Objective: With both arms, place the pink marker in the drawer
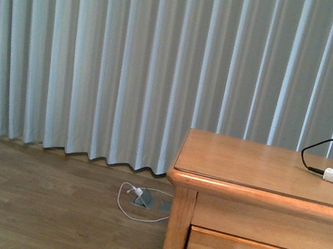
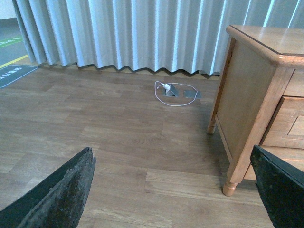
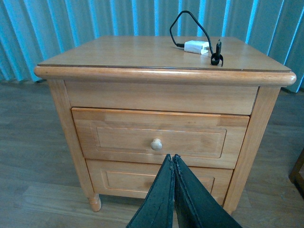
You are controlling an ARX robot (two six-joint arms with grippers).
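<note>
Nothing is showing as done yet: you are facing a closed drawer (image 3: 159,137), the pink marker is appearing nowhere, your left gripper (image 2: 173,190) is gaping empty, and your right gripper (image 3: 173,164) is pressing together on nothing.

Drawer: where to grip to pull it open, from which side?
Grip the round knob, centred on the closed top drawer front. Come straight at the front face, fingers either side of the knob; it's the only protruding part. The right gripper, shut, would need opening first.
</note>
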